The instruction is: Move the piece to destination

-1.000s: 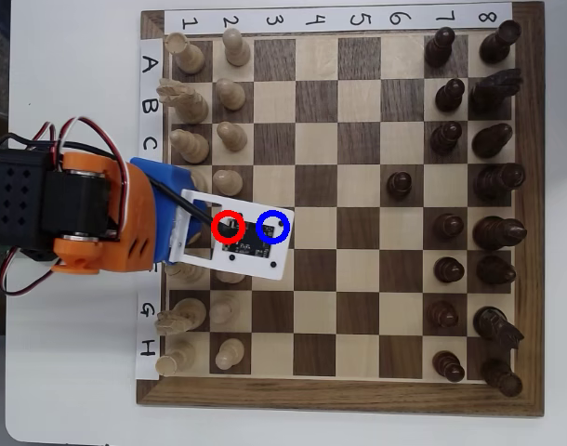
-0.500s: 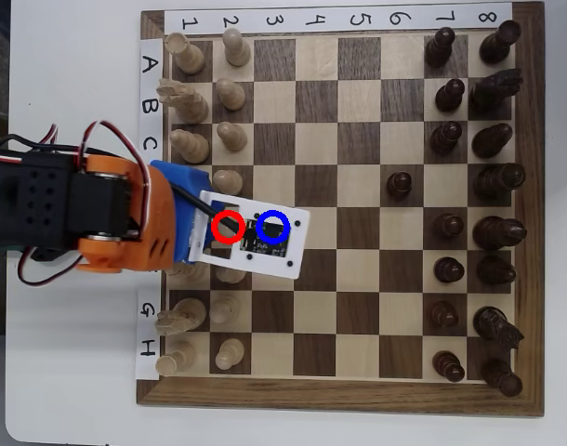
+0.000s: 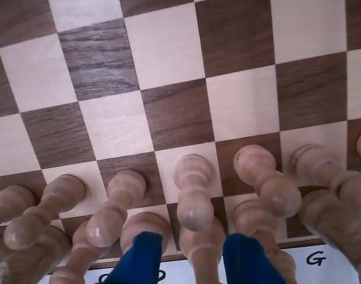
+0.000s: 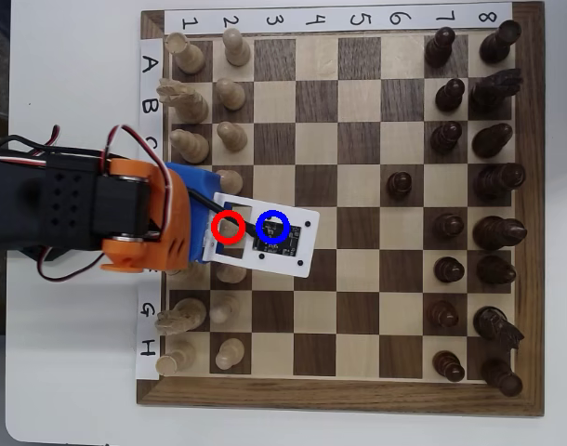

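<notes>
- White surface [image 4: 70,390] under a wooden chessboard [image 4: 339,395], with the arm reaching in from the left of the overhead view.
- Wrist view: blue fingers [image 3: 140,257] spread at the bottom edge, nothing pinched.
- The piece [image 3: 194,192], a pale pawn, stands upright right above the gap, head lined up between them.
- Destination [image 4: 272,228] is the blue-ringed square, under the wrist plate.

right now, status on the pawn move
End effector open, lined up on pale pawn. Pawn upright, not gripped. Destination square ahead bare; neighbour pawns close both sides.
</notes>
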